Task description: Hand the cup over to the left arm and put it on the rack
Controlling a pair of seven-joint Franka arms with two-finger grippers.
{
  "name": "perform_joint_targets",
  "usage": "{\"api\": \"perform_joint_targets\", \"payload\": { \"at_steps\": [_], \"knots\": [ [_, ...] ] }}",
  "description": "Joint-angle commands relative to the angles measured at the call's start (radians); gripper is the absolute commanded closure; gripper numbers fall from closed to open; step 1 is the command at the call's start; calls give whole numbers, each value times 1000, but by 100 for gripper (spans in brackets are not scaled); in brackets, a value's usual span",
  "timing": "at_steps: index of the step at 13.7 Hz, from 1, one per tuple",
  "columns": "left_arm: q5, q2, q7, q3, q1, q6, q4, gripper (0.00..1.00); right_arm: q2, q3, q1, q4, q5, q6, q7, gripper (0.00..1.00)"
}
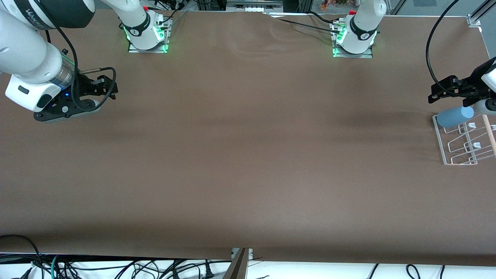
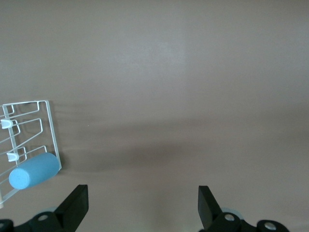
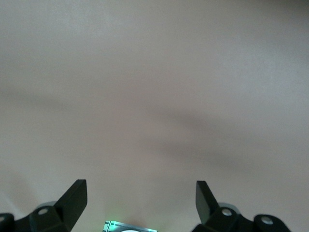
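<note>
The light-blue cup (image 1: 455, 116) rests tilted on the white wire rack (image 1: 440, 141), at the rack's end farther from the front camera. In the left wrist view the cup (image 2: 34, 171) lies on its side over a corner of the rack (image 2: 50, 126). My left gripper (image 1: 436, 95) hangs over the bare table just beside that end of the rack. It is open and holds nothing (image 2: 143, 193). My right gripper (image 1: 110, 88) waits over the table at the right arm's end, open and empty (image 3: 141, 188).
A light wooden rod (image 1: 489, 130) runs along one side of the rack. The two arm bases (image 1: 147, 37) (image 1: 354, 40) stand on plates at the table's back edge. Brown tabletop (image 1: 248, 155) spreads between the arms.
</note>
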Motion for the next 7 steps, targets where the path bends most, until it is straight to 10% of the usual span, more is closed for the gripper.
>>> {"api": "perform_joint_targets", "payload": {
  "at_steps": [1, 7],
  "knots": [
    [-27, 0, -20, -3, 4, -23, 18, 0, -5, 1, -5, 10, 10, -11, -10, 1],
    [-13, 10, -26, -3, -6, -39, 32, 0, -5, -1, -6, 10, 10, -12, -11, 1]
  ]
}}
